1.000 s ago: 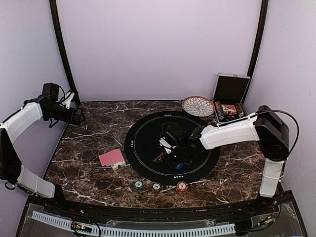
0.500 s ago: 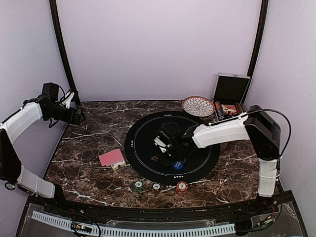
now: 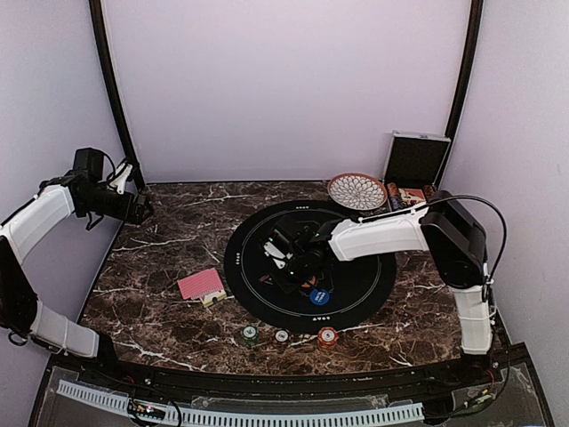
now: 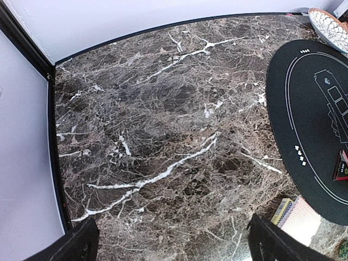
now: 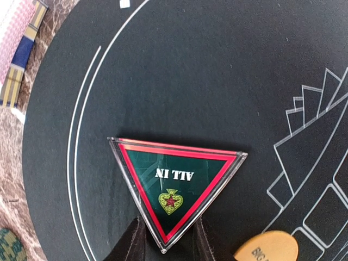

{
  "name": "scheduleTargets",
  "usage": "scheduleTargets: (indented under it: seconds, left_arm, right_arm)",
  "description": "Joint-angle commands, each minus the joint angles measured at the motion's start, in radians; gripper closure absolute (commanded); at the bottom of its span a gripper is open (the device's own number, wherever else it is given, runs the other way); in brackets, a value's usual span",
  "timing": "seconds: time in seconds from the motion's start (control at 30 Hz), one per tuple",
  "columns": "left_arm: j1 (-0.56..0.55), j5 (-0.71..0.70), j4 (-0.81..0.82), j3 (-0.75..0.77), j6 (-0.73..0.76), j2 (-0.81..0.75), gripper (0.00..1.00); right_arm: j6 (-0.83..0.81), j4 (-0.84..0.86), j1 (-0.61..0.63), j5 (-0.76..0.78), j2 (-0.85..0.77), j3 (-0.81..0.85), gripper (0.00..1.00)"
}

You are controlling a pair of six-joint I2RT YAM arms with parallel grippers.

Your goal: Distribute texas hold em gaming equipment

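Note:
A clear triangular "ALL IN" marker (image 5: 173, 185), green with a red border, lies low over the black round mat (image 5: 206, 81). My right gripper (image 5: 168, 246) is shut on its near corner, one finger on each side. From above, that gripper (image 3: 286, 269) reaches over the mat's left half. An orange button disc (image 5: 267, 248) lies just right of it, and a blue disc (image 3: 320, 298) is close by. The pink-backed card stack (image 3: 201, 285) rests left of the mat. Green (image 3: 251, 334), white (image 3: 281, 336) and red (image 3: 328, 336) chips sit near the front edge. My left gripper (image 4: 174, 251) hangs open over bare marble at the far left.
A patterned bowl (image 3: 356, 190) and an open silver case (image 3: 415, 169) with chips inside stand at the back right. The black frame posts rise at both back corners. The marble table (image 4: 163, 136) runs out at the left wall.
The right arm has carried the triangular marker leftward across the mat, and its jaws closed slightly. The left arm has not moved.

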Motion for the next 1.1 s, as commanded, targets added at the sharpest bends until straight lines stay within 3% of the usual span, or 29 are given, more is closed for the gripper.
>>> scheduleTargets:
  seconds: [0.0,0.57,0.73,0.8,0.9,1.07]
  left_arm:
    - [0.005,0.005,-0.011,0.015,0.017,-0.036,0.01]
    - [0.004,0.025,-0.022,-0.003,0.029,-0.041,0.01]
    - [0.005,0.04,-0.036,-0.005,0.041,-0.036,0.01]
    - [0.006,0.049,-0.042,-0.005,0.045,-0.035,0.01]
    - [0.005,0.064,-0.054,-0.006,0.057,-0.035,0.01]
    - [0.005,0.078,-0.072,-0.011,0.076,-0.037,0.01]
  right_arm:
    - [-0.027,0.04,0.005,-0.008,0.083,0.066,0.7]
    - [-0.043,-0.014,0.005,-0.084,0.275,0.387,0.7]
    - [-0.043,-0.025,0.0,-0.053,0.248,0.402,0.68]
    - [-0.035,-0.022,-0.006,-0.039,0.202,0.364,0.6]
    - [-0.021,-0.011,-0.014,0.023,0.107,0.27,0.38]
    - [0.019,-0.014,-0.022,0.133,-0.07,0.073,0.23]
